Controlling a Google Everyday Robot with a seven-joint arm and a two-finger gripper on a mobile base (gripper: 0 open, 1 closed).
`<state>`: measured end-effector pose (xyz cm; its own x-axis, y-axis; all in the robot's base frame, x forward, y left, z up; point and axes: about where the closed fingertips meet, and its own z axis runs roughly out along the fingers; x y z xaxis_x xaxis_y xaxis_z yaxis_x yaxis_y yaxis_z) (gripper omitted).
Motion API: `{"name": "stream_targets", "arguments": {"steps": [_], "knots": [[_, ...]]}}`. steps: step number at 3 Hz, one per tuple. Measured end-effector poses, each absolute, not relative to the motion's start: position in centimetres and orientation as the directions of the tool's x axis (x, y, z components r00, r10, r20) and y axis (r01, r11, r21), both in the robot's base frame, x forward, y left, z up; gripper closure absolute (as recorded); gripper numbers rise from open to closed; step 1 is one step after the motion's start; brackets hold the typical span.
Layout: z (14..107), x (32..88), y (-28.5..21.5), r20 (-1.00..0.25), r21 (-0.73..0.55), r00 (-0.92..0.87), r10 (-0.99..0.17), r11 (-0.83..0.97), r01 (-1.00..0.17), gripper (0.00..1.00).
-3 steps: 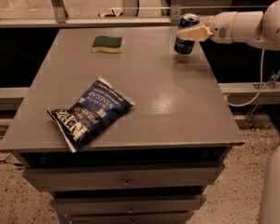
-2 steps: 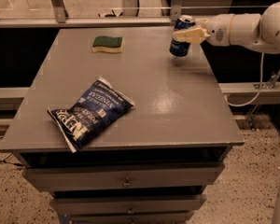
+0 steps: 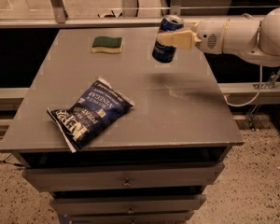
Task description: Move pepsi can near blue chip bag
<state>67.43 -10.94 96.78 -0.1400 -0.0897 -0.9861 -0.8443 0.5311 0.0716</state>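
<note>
Camera view: grasp looks done, the gripper [image 3: 169, 39] has its jaws pinching the pepsi can [image 3: 162, 54], tilted and lifted above the tabletop [image 3: 186, 115], well apart from the blue chip bag [image 3: 91, 113] on its far-right side; carrying and placing near the bag remain.

"VINEGAR" on blue chip bag [image 3: 90, 113]
</note>
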Motion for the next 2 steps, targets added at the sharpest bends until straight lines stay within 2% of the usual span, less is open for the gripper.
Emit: {"name": "stream_targets", "arguments": {"steps": [2], "knots": [[92.1,62.3,-6.3,-0.959,0.070,-0.191,-0.210,0.478,-0.876,1.00]]}}
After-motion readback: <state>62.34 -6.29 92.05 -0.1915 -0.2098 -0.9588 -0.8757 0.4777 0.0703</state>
